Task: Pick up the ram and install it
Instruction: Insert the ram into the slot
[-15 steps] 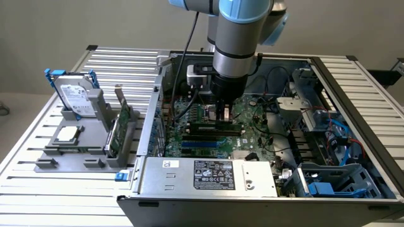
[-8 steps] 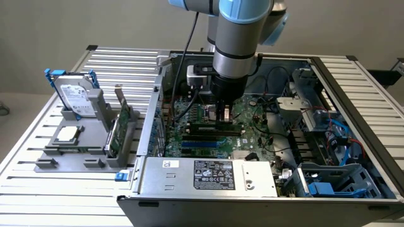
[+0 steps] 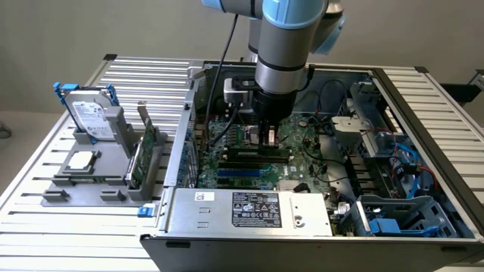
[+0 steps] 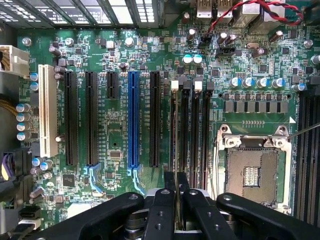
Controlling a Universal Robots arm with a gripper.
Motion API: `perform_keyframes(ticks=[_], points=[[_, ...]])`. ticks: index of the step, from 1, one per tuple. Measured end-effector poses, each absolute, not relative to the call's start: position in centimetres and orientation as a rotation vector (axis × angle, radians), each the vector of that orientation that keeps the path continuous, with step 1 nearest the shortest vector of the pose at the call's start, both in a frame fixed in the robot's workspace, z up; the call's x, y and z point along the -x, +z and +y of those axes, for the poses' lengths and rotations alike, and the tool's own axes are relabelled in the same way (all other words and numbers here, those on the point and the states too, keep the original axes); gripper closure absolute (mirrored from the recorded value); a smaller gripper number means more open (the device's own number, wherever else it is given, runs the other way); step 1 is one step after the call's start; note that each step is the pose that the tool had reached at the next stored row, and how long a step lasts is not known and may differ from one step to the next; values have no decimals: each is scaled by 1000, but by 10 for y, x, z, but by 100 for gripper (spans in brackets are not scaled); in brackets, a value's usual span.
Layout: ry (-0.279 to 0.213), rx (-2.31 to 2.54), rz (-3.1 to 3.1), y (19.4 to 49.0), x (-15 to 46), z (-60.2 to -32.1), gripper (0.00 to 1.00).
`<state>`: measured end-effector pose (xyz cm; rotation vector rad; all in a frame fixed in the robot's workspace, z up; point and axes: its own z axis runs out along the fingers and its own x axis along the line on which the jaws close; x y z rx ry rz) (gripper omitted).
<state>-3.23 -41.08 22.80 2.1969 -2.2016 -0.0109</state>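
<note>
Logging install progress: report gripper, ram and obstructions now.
Gripper inside the case, fingers shut on the ram. Ram edge-on along a memory slot; seating cannot be told. Processor socket alongside, untouched.

A slatted metal table [image 3: 431,102] carries everything. Directly on it lies an open computer case [image 3: 302,252], its cavity right beneath the jaws of the gripper [image 3: 266,137]. Well apart from the jaws, toward the exterior view's left, a grey holder tray [image 3: 60,195] rests flat on the slats beside the case.
</note>
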Motion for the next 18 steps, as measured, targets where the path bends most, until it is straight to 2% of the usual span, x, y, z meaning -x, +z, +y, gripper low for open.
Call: perform_keyframes(ticks=[18], points=[[-14,-2198,-2204,226,32,-412,87]])
